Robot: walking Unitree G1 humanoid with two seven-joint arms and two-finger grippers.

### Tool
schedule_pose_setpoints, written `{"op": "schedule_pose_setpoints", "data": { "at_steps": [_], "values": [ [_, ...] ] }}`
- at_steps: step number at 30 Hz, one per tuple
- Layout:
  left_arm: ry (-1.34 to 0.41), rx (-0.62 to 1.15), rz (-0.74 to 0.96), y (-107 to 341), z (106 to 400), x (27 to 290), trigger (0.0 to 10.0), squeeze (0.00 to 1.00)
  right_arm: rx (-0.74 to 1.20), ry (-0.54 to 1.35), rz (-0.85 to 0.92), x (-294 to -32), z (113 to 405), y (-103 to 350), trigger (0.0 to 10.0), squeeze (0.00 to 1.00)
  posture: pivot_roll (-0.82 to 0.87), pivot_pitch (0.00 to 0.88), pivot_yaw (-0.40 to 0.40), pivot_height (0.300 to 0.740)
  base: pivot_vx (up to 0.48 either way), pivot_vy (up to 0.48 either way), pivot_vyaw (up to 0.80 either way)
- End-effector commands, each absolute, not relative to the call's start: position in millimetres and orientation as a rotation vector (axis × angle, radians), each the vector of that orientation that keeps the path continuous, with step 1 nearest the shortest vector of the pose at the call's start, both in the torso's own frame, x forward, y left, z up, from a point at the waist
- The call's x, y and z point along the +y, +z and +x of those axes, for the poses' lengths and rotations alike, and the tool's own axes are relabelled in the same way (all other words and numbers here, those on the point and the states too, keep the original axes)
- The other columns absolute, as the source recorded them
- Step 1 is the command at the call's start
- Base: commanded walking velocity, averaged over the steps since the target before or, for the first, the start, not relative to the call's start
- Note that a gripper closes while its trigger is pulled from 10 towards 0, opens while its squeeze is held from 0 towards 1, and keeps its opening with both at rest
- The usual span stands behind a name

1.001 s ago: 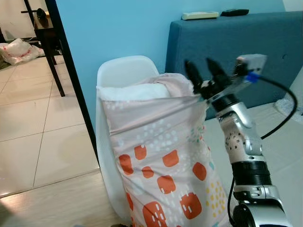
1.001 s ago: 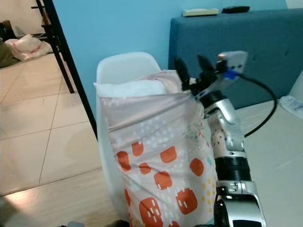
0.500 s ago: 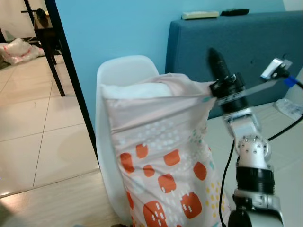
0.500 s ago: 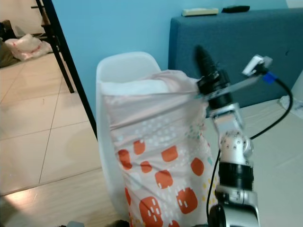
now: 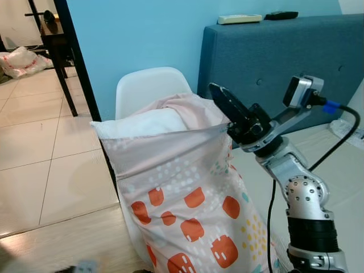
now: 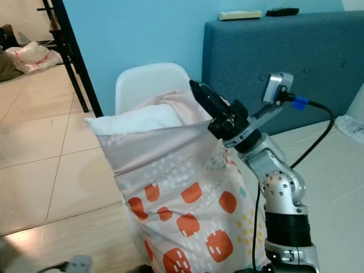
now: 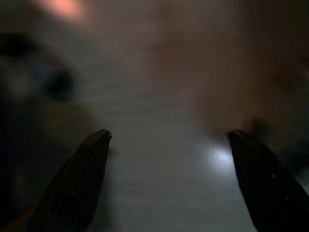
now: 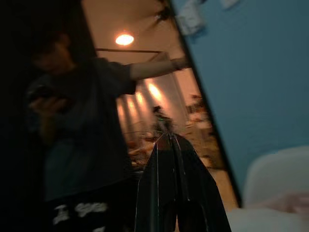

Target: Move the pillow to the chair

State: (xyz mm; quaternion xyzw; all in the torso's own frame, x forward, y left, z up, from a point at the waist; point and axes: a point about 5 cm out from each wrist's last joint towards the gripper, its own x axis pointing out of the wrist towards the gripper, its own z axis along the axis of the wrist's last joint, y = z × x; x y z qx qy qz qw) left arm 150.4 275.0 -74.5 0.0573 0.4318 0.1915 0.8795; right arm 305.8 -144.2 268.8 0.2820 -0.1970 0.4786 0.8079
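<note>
The pillow (image 5: 176,193), in a pink case with orange patches and white stuffing showing at its top, stands upright on the seat of the white chair (image 5: 149,85) and leans to the left. My right gripper (image 5: 215,90) is shut and points up and left over the pillow's top right corner. The case's edge touches the base of its fingers, and nothing shows between the tips (image 8: 166,137). In the dark, blurred left wrist view, my left gripper (image 7: 169,133) is open before a pinkish surface.
A blue upholstered back (image 5: 273,51) with a remote (image 5: 239,19) on top stands behind the chair. A dark door post (image 5: 85,85) rises at the left, with tiled floor and a bag (image 5: 20,60) beyond. A person (image 8: 82,125) in dark clothes stands in the doorway.
My right gripper's fingers went from open and pointing up to shut, and swung left. The pillow's top has dropped lower and shifted left.
</note>
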Motion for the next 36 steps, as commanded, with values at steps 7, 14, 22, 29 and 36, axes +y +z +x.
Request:
{"op": "schedule_pose_setpoints", "data": {
  "at_steps": [7, 14, 22, 29, 36],
  "values": [
    [0.798, 0.572, 0.045, -14, 180, 355, 10.0, 1.00, -0.360, 0.928, 0.554, -144, 319, 256, 0.0, 0.00, 0.12, 0.000, -0.023, 0.611, 0.000, 0.000, 0.00],
    [0.731, 0.250, -0.143, 32, 221, 371, 10.0, 1.00, -0.295, 0.891, 0.629, -141, 324, 232, 0.0, 0.00, 0.13, 0.000, -0.027, 0.611, 0.000, 0.000, 0.00],
    [0.120, -0.172, -0.299, 104, 278, 338, 10.0, 1.00, -0.251, 0.941, 0.720, -125, 318, 213, 0.0, 0.00, 0.13, 0.000, -0.027, 0.611, 0.000, 0.000, 0.00],
    [-0.193, -0.319, -0.363, 137, 281, 309, 10.0, 1.00, -0.250, 0.943, 0.727, -124, 320, 212, 0.0, 0.00, 0.14, 0.000, -0.030, 0.611, 0.000, 0.000, 0.00],
    [-0.784, -0.490, -0.448, 188, 268, 233, 10.0, 1.00, -0.239, 0.953, 0.730, -119, 321, 211, 0.0, 0.00, 0.14, 0.000, -0.036, 0.611, 0.000, 0.000, 0.00]
  ]
}}
